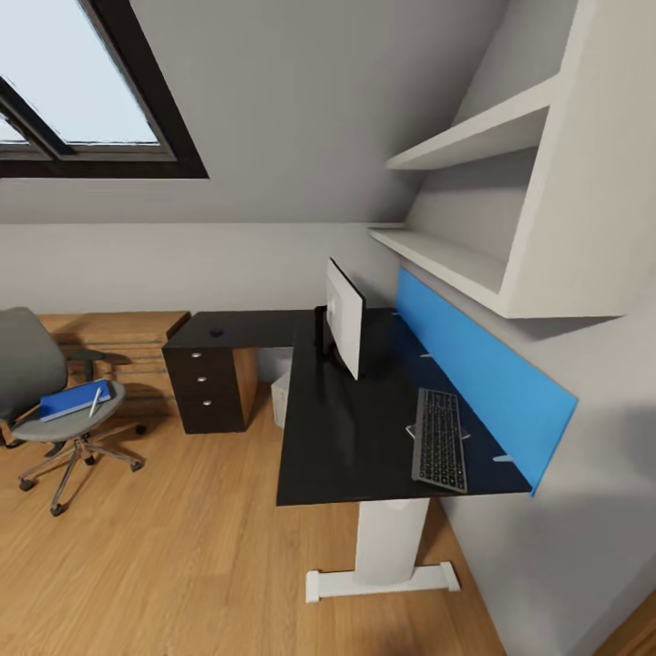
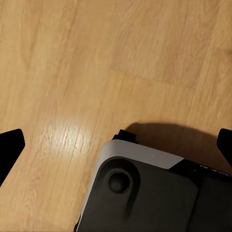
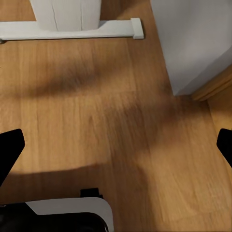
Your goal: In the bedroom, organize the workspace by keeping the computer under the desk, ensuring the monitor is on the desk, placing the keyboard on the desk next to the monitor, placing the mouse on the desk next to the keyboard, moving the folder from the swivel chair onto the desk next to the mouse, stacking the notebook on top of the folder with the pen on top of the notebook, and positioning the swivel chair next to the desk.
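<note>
Hovering over bare floor point(image 2: 72, 72), both grippers point(image 2: 116, 145) point(image 3: 116, 145) gaping wide, gripping nothing; sitting well off on the swivel chair point(image 1: 36, 364), blue folder point(image 1: 68, 401) carrying the pen point(image 1: 95, 402); looking stiff, light, slippery; pinching one overhanging edge seeming best.

**Where each cam is looking**

Head cam sits high, angled down across the counter point(image 1: 364, 437) and its white leg point(image 1: 390, 539), from nearby. Both wrist cams point straight down, close to the wood floor point(image 2: 96, 72); the right one shares that leg's foot point(image 3: 72, 29).
</note>
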